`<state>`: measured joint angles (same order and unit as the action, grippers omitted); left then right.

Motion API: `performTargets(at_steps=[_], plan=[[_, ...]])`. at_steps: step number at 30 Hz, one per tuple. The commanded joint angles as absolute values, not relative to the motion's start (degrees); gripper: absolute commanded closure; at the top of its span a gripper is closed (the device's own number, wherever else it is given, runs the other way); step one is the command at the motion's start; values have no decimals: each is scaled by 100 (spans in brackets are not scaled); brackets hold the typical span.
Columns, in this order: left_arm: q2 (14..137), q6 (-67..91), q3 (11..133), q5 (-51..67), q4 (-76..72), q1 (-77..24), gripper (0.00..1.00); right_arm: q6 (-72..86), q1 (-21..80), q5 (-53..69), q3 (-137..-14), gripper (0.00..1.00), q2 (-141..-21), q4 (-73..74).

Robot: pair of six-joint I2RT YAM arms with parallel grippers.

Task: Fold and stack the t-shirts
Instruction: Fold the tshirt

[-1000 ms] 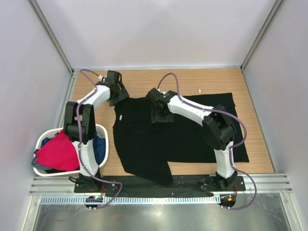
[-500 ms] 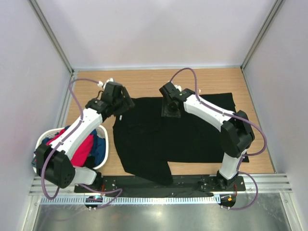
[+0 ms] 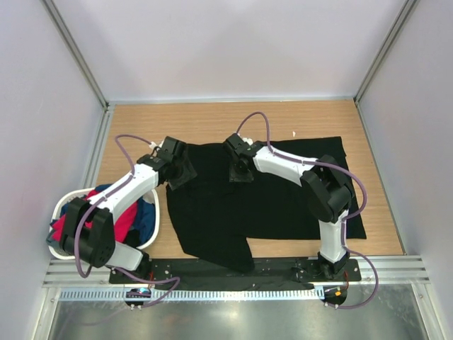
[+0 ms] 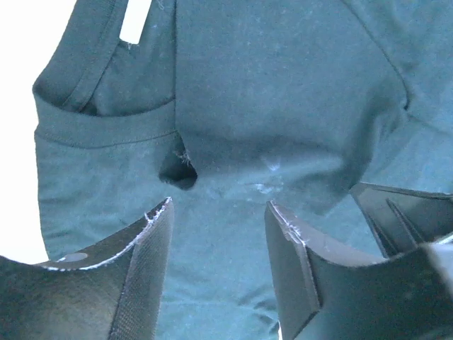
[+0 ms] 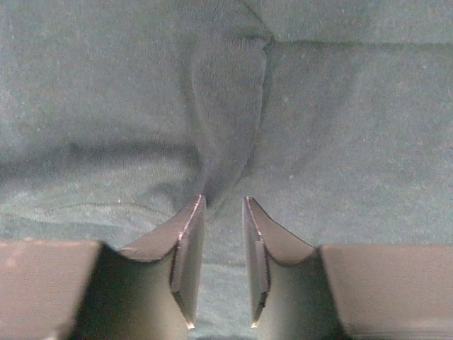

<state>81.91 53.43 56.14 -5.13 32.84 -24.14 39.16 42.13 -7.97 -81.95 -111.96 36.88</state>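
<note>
The right end effector [image 5: 223, 205] stands narrow, its jaws closing over the black t-shirt [image 3: 283, 205] with nothing pinched between them yet, and the cloth puckers upward from the tips. Whether the nip will be firm enough to lift, I cannot tell. The left end effector [image 4: 219, 209] stands about half wide. Its fingers straddle the same shirt just below the collar [image 4: 78, 57] and the white neck label [image 4: 136, 18], with a soft hump of cloth in the gap but nothing clamped. Seen from above, the left one sits on the shirt's edge closest to the white oval basket [image 3: 59, 207], toward the basket's far side. The right one sits on the body of the shirt, further from the basket. The black t-shirt lies spread mostly flat on the wooden worktop [image 3: 212, 120], just beside the basket, with one near corner bunched and hanging off the front edge. A red t-shirt [image 3: 127, 212] and a blue t-shirt [image 3: 146, 212] lie heaped in the basket. By my reading, the step in hand is taking hold of the collar end for the first fold. The next move calls for both pairs of jaws to pinch shut on cloth. Both arms should then lift together and carry that edge evenly away from the basket so the fold lands without wrinkles.
</note>
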Motion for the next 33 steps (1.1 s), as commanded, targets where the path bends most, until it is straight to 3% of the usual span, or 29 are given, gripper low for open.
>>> performTargets(at_steps=[1, 15, 20, 29, 33], plan=[[8349, 5335, 5494, -422, 2980, -2443, 45, 3973, 4201, -800, -8376, 67, -11294, 3419], [8824, 5344, 5274, -545, 2699, -2531, 55, 3762, 4201, -756, -8622, 93, -11285, 3515], [8816, 5317, 5063, -527, 2374, -2575, 60, 3621, 4201, -809, -8798, 94, -11189, 3779], [8667, 5510, 5088, -483, 2512, -2575, 92, 3533, 4201, -861, -9009, 94, -11224, 4201], [8465, 5782, 5212, -501, 2838, -2584, 100, 3498, 4201, -940, -9088, 94, -11206, 4420]])
